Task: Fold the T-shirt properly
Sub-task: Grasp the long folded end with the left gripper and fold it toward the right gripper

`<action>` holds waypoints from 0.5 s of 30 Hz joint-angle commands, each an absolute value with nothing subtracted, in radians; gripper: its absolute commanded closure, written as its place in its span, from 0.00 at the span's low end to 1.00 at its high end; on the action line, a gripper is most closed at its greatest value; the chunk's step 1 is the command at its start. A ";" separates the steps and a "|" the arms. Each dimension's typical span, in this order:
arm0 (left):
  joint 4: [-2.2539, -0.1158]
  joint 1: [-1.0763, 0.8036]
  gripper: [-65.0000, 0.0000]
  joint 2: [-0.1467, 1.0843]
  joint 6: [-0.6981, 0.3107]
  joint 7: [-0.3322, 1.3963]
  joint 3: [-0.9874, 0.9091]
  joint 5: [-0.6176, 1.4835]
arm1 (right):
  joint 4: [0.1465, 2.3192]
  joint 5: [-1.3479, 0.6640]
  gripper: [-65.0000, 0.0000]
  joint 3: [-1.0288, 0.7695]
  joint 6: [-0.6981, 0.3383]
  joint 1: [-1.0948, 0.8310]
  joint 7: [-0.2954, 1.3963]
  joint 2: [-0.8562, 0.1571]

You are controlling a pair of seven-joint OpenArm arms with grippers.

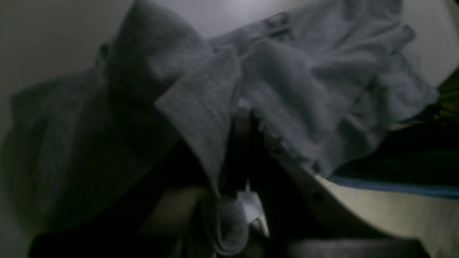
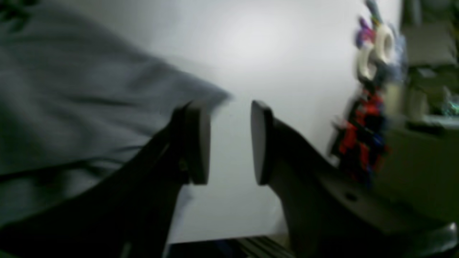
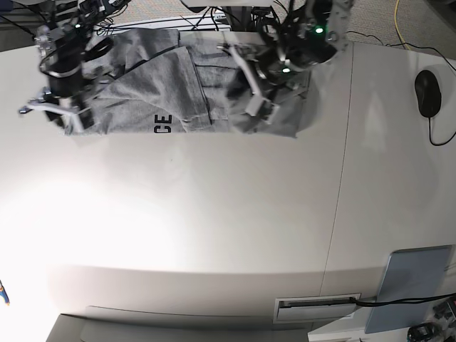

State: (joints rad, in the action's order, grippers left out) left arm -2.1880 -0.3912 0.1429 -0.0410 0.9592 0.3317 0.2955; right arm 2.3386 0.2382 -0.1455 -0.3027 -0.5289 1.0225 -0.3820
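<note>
Lying crumpled, one T-shirt [image 3: 171, 92] runs lengthwise along the table's [image 3: 214, 228] far edge — left gripper [image 1: 236, 179] pinches its fabric, right gripper [image 2: 229, 143] gapes empty.

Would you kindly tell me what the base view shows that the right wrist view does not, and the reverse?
Only the base view shows the black lettering on the shirt, the computer mouse, the grey-blue pad and the left gripper over the cloth. Only the right wrist view shows the right gripper with its fingers apart, nothing between them, and tape rolls off the table. Both show the T-shirt on the white table.
</note>
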 commanded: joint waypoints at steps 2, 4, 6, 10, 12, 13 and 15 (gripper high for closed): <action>-2.159 -0.363 1.00 0.123 -0.041 0.921 0.369 0.306 | 2.356 0.239 0.70 -0.207 -0.290 -0.529 1.009 -0.394; -2.119 -0.333 1.00 0.107 -0.041 0.919 0.400 0.306 | 2.356 0.199 0.70 -0.252 -0.291 -0.530 1.009 -0.394; -2.081 -0.304 1.00 0.091 -0.041 0.918 0.422 0.307 | 2.356 0.159 0.70 -0.284 -0.291 -0.530 1.010 -0.393; -2.029 -0.258 0.98 0.064 -0.042 0.916 0.444 0.307 | 2.356 0.121 0.70 -0.304 -0.291 -0.530 1.013 -0.393; -2.026 -0.244 0.74 0.062 -0.065 0.912 0.443 0.312 | 2.356 0.119 0.70 -0.304 -0.291 -0.530 1.014 -0.393; -2.026 -0.239 0.62 0.062 -0.075 0.904 0.443 0.318 | 2.356 0.119 0.70 -0.304 -0.291 -0.530 1.014 -0.393; -2.026 -0.229 0.44 0.062 -0.094 0.896 0.443 0.335 | 2.356 0.119 0.70 -0.304 -0.291 -0.530 1.014 -0.393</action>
